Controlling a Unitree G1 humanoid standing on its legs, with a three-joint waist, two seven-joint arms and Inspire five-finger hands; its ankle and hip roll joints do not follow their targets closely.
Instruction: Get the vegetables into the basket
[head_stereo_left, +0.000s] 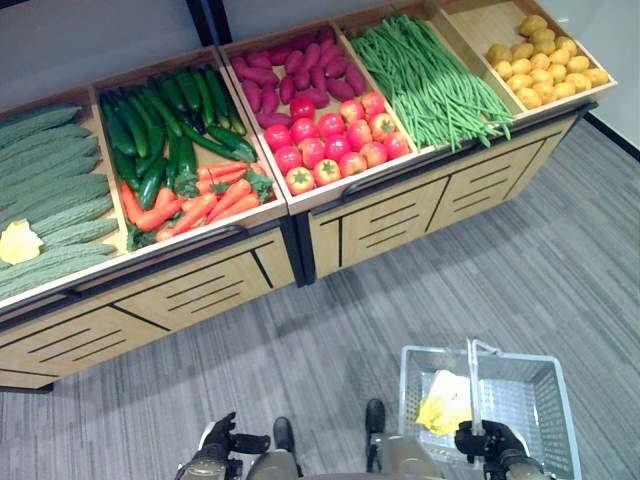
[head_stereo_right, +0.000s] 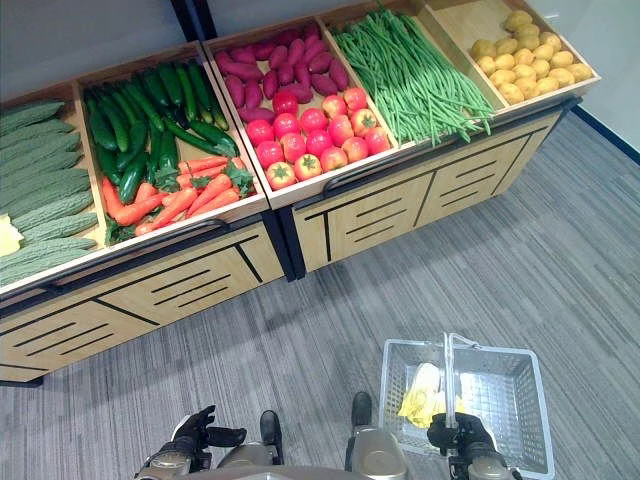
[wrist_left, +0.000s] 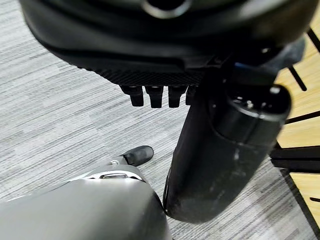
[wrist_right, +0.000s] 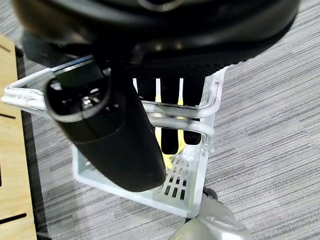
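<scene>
the robot stands back from the produce stand (head_stereo_left: 200, 290), which runs across the upper half of the frame, and the step in hand looks like carrying the basket (head_stereo_left: 545, 400) up to the produce for the next pick. to do it well, i'd say keep the basket level by its handle (head_stereo_left: 473, 380) so the yellow item (head_stereo_left: 445, 405) inside doesn't tip out, and bring the free hand toward the nearest bins, the carrots (head_stereo_left: 195, 205) or tomatoes (head_stereo_left: 335, 140) at centre, not the far green beans (head_stereo_left: 425, 85) and potatoes (head_stereo_left: 540, 62) at upper right. the right hand (head_stereo_left: 485, 440), at lower right, has its fingers (wrist_right: 170, 120) curled round the basket's handle, holding the grey mesh basket just above the grey floor (head_stereo_left: 330, 340). the left hand (head_stereo_left: 222, 440), at lower left, hangs over the floor, fingers (wrist_left: 152, 95) loosely bent, thumb out, nothing in it. cucumbers (head_stereo_left: 165, 120) sit above the carrots, bitter gourds (head_stereo_left: 50, 190) at far left, and red sweet potatoes (head_stereo_left: 290, 70) behind the tomatoes, all well apart from the basket.
</scene>
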